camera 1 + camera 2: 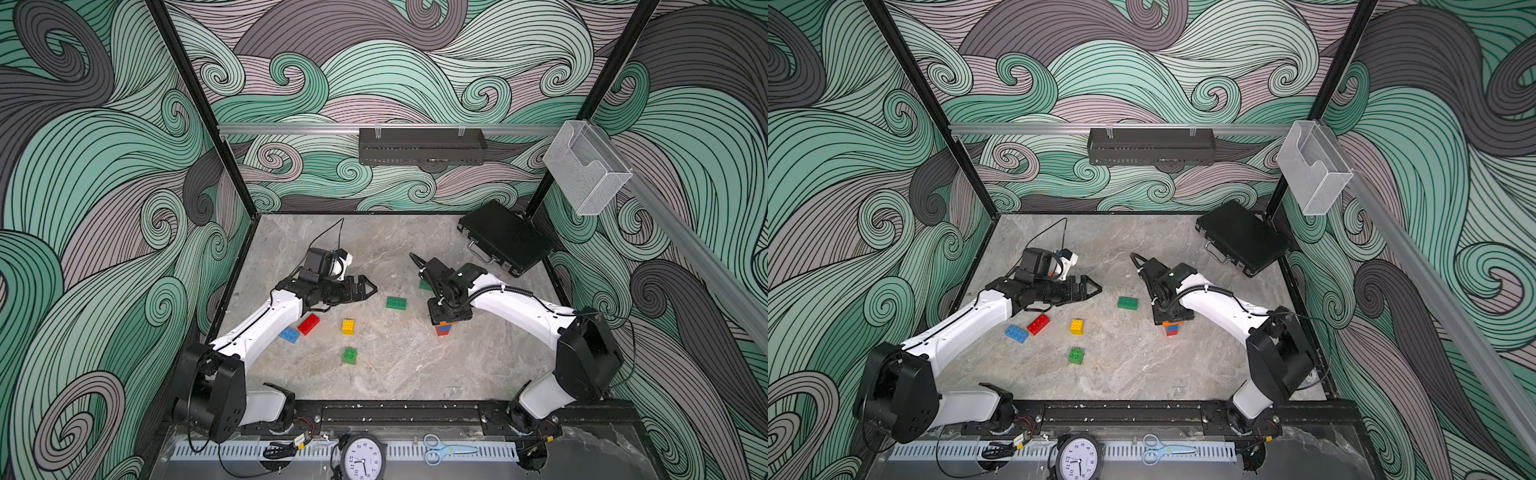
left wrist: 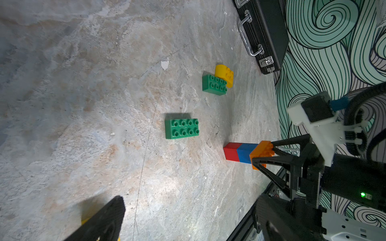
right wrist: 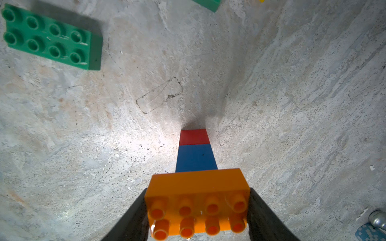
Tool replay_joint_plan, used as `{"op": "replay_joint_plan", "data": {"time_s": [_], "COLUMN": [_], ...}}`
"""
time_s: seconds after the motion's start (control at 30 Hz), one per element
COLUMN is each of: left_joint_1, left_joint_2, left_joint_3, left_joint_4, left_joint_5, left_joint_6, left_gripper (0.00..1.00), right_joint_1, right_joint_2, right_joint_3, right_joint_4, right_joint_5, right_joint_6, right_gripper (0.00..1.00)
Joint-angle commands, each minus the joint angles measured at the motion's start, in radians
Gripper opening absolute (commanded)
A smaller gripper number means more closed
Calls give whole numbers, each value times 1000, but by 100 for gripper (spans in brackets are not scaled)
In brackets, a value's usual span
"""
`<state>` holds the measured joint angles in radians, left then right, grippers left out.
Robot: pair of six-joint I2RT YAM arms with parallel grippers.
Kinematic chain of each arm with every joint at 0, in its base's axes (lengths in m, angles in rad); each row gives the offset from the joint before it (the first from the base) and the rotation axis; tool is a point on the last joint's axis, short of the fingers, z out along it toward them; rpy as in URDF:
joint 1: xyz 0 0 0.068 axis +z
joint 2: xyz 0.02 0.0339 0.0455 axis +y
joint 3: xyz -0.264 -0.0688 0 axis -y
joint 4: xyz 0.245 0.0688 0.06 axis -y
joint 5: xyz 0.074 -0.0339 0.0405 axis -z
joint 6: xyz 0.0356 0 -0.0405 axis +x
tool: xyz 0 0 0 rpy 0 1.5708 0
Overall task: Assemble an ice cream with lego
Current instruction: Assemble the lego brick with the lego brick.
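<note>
- Lego stack of three plastic bricks [image 1: 444, 329] stands right of centre on the grey marbled tabletop [image 1: 395, 374]. It has a red base brick [image 3: 194, 136], a blue middle brick [image 3: 196, 157] and a wider orange oblong brick [image 3: 198, 183] on top.
- White-and-black right arm [image 1: 519, 307]: its wrist hangs over the stack and hides most of it in both top views. The right gripper [image 3: 198, 208] pinches the orange oblong brick by its short ends.
- Left arm [image 1: 266, 320] reaches over the table's left half. The left gripper [image 1: 368, 287] has its fingers spread wide, with nothing between them.
- Black hard case with a metal handle [image 1: 505, 237] lies in the far right corner, well apart from the stack.
- Black perforated tray [image 1: 422, 145] hangs on the back rail, and a silver-white wire-mesh holder [image 1: 586, 166] on the right rail.
- Round white clock [image 1: 363, 459] and pale blue scissors [image 1: 446, 451] lie at the front edge.
- Green oblong brick [image 1: 396, 303] lies between the left gripper and the stack.
- Second green oblong brick [image 2: 214, 84] is half hidden under the right arm from above, and a yellow round-topped brick [image 2: 224, 75] sits right against it.
- Red oblong brick [image 1: 308, 324] and blue oblong brick [image 1: 289, 334] lie beside the left forearm.
- Yellow square brick [image 1: 348, 326] and green square brick [image 1: 350, 356] sit mid-table, apart.
- Count: ten bricks show, made up of three green, two red, two blue, two yellow and one orange. Seven are loose and three are stacked.
</note>
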<state>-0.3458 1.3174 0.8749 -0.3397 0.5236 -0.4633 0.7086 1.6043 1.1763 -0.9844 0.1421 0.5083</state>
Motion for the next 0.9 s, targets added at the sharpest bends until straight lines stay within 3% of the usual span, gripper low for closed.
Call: {"op": "replay_joint_plan", "data": {"time_s": [0.0, 0.23, 0.5, 0.87], "left_joint_1": [-7, -7, -7, -7], "left_joint_2": [-12, -17, -27, -36], "left_joint_3": [17, 13, 12, 10], "left_joint_4": [-22, -19, -20, -21], "left_joint_5": [-11, -16, -23, -30], "left_joint_6": [21, 18, 18, 18], "left_gripper": [99, 98, 98, 98], "right_joint_1": [0, 0, 0, -3], "right_joint_2": [121, 71, 60, 12], "right_joint_3": [-98, -75, -40, -23], "right_joint_4": [-51, -69, -93, -94], "right_joint_5": [-91, -82, -50, -45], "right_joint_6": [58, 172, 174, 183], "right_gripper": [31, 34, 45, 50]}}
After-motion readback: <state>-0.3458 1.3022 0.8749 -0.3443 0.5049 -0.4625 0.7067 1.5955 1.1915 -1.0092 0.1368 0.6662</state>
